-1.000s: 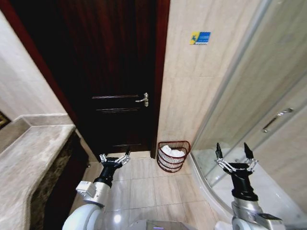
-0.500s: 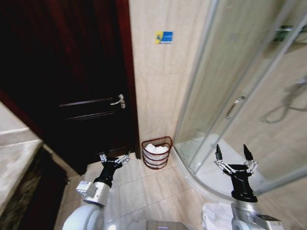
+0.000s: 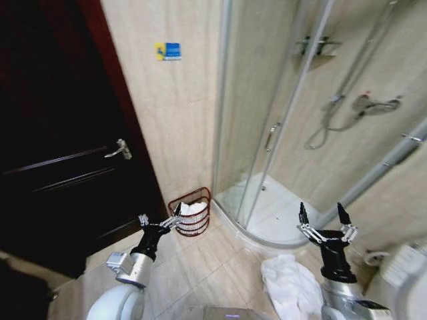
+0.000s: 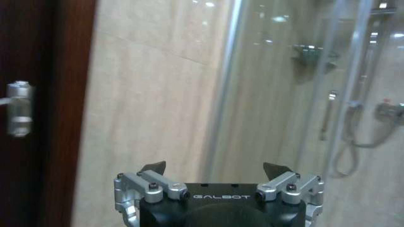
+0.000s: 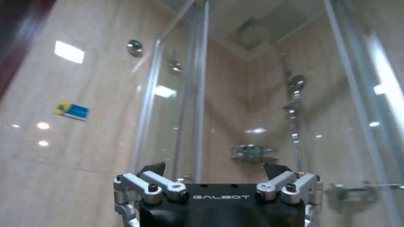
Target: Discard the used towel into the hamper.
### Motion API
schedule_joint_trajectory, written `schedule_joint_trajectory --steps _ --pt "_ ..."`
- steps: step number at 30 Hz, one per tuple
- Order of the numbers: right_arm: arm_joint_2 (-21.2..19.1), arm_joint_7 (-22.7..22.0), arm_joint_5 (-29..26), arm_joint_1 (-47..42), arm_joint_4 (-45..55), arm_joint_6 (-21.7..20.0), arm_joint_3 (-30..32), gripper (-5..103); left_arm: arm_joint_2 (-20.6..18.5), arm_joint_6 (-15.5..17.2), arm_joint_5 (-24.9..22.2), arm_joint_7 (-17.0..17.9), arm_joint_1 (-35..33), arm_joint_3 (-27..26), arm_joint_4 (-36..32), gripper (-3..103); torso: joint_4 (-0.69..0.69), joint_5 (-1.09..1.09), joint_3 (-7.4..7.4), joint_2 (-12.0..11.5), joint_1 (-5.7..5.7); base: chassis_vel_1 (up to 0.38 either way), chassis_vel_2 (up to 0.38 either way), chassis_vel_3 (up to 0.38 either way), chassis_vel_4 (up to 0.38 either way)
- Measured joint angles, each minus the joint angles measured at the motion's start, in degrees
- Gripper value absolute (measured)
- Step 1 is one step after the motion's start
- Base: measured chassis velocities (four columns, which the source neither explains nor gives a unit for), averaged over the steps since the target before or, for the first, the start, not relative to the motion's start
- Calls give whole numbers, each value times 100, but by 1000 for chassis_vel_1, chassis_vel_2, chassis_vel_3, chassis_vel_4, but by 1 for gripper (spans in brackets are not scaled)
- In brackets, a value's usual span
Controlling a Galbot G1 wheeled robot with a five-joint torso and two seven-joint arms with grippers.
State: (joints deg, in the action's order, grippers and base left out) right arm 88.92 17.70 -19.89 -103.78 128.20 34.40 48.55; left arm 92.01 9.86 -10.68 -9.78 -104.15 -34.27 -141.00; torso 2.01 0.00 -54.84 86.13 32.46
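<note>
A white towel (image 3: 290, 283) lies crumpled on the tiled floor at the lower right, just left of my right arm. The hamper (image 3: 191, 212), a dark reddish-brown wire basket with white cloth inside, stands against the wall beside the shower's glass corner. My left gripper (image 3: 160, 220) is open and empty, raised a little left of the hamper. My right gripper (image 3: 327, 221) is open and empty, held up above the towel. Each wrist view shows its own gripper, the left (image 4: 215, 168) and the right (image 5: 215, 169), with fingers spread before the walls.
A dark wooden door (image 3: 60, 153) with a metal handle (image 3: 119, 149) fills the left. A curved glass shower enclosure (image 3: 280, 127) with a raised white tray (image 3: 267, 213) takes the right. A white fixture (image 3: 407, 267) sits at the far right edge.
The whole head view has swung to the right: door and hamper slid left, and the shower and floor towel came into sight. Both grippers keep their raised open pose.
</note>
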Motion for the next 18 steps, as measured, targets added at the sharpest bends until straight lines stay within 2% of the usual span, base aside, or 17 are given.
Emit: schedule_joint_trajectory --steps 18 --pt "-2 18 2 -21 -66 55 -6 100 0 0 0 0 0 0 0 100 -1 0 1 1 -1 -127 -131 -138 -116"
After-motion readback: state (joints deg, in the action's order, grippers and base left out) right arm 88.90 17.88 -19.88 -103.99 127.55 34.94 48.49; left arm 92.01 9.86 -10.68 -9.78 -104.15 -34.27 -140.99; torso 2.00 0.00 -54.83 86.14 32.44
